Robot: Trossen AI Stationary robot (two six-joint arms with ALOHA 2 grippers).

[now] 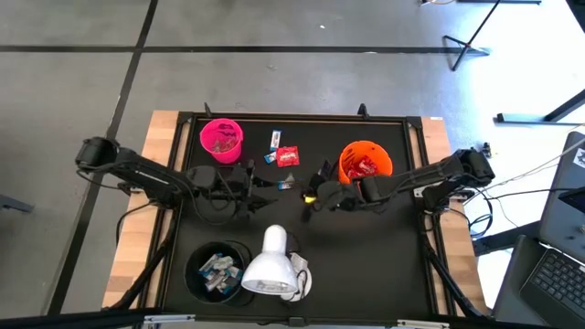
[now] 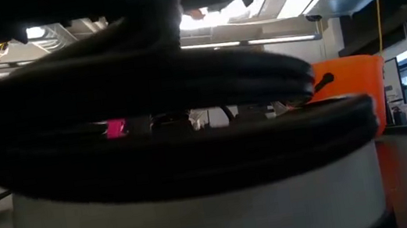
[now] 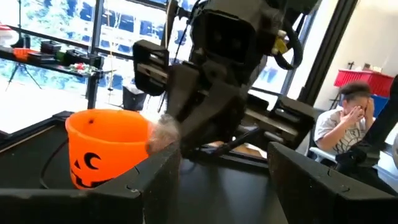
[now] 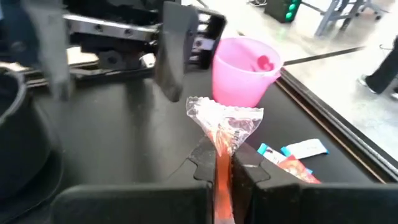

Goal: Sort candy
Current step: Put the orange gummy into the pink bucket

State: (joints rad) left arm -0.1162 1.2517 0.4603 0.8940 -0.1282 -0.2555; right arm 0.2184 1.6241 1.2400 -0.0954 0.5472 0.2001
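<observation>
My right gripper [image 1: 311, 195] hovers mid-table, left of the orange cup [image 1: 366, 164], and is shut on a clear-wrapped orange candy [image 4: 224, 127]. My left gripper [image 1: 267, 183] faces it from the left with fingers open, holding nothing; its fingers [image 3: 163, 180] frame the right gripper and the candy [image 3: 163, 134]. More candy lies flat on the black mat: a white-and-blue bar [image 1: 275, 139], a red packet [image 1: 289, 156] and a small piece [image 1: 285, 185]. The pink cup [image 1: 221, 140] stands at the far left, and the black cup [image 1: 218, 270] holds several wrapped pieces. My right gripper pinches the candy between its two fingers [image 4: 205, 165] by the lower, orange part [image 4: 219, 168]. The fingers come level from the table's right. The crinkled clear wrapper end [image 4: 225, 118] fans out beyond the fingertips, and the candy is clear of the mat.
A white lamp head [image 1: 272, 265] stands at the near edge beside the black cup and blocks most of the low view. The orange cup [image 3: 109, 149] stands behind my right gripper. A raised frame [image 1: 416, 123] edges the mat. A person [image 3: 348, 118] sits beyond the table.
</observation>
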